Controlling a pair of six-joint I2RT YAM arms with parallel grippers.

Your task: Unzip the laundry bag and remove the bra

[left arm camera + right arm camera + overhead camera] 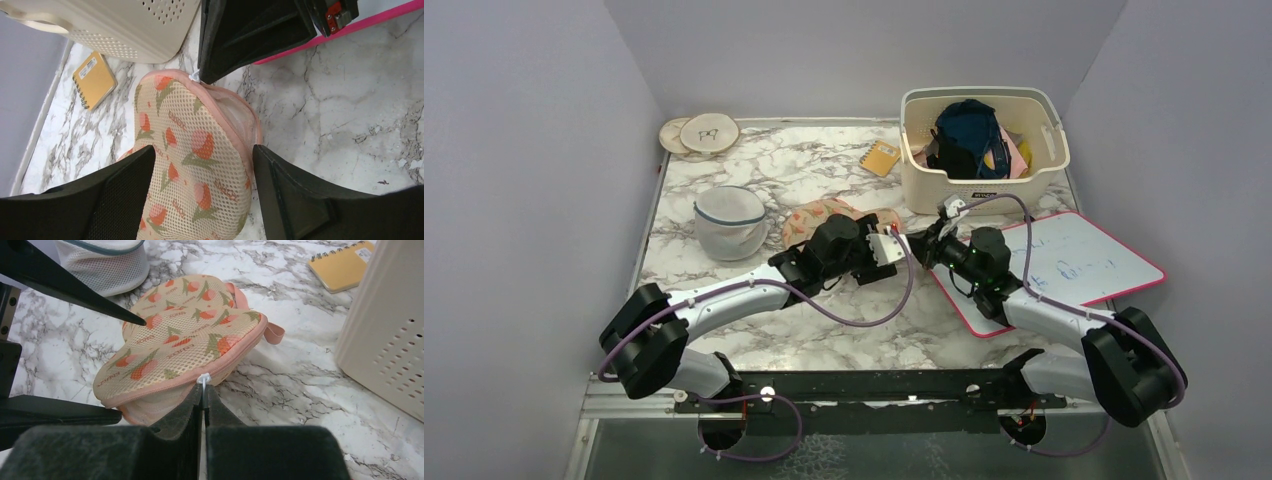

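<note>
Right gripper (203, 390) pinching the zipper pull (202, 379); left gripper (203, 152) open over the laundry bag (185, 340).

The right jaws are closed tight on the small white pull at the bag's pink-edged rim, where the seam gapes a little beside it. The left gripper's fingers (125, 190) stand spread, one on each side of a lobe, and one tip rests on the printed mesh top. The bag is tilted up near the middle of the marble table (340, 100), between the white mesh dome (729, 222) towards the left edge and the cream basket (944, 185) near the far right corner. A yellow notebook (345, 265) lies just beyond it and a pink-framed whiteboard (1074, 260) lies by the right edge.
</note>
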